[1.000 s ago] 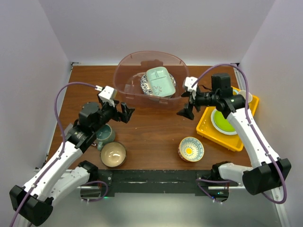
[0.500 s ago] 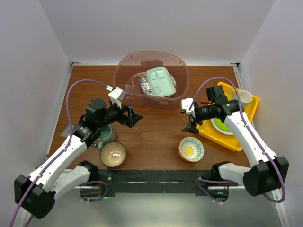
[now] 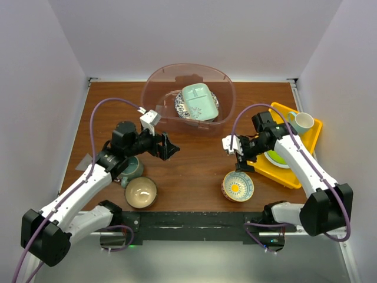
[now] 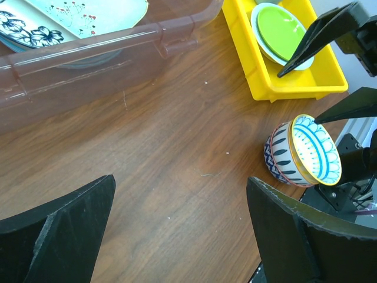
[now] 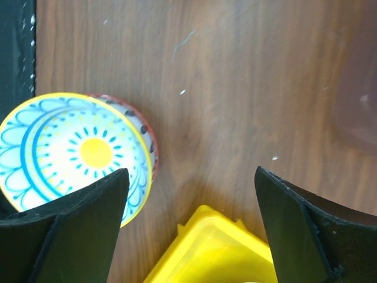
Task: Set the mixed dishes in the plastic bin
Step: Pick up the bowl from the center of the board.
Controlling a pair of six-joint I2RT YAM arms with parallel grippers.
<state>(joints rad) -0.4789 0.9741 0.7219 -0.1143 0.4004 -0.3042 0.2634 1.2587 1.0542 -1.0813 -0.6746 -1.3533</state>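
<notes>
Now both grippers are empty, jaws apart. The left gripper (image 3: pixel 171 147) hangs over bare table (image 3: pixel 194 171) near centre. The right gripper (image 3: pixel 241 158) hovers just at 12 o'clock of the patterned bowl (image 3: pixel 237 186), beside the tray (image 3: pixel 262 167). At the table's 12 o'clock the bin (image 3: pixel 154 82) holds the mint dish (image 3: pixel 197 101) on a blue plate (image 3: pixel 179 105). The tan bowl (image 3: pixel 141 192) lies at 7 o'clock, the teal mug (image 3: pixel 131 168) at its 11. The tray, at 3 o'clock, carries a green plate (image 3: pixel 275 157) and a pale cup (image 3: pixel 300 122).

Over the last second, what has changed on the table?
The right claw swung back from beside the plastic bin toward the patterned bowl, open and empty. The left claw eased rightward toward the middle of the table, also empty. Nothing else moved.
</notes>
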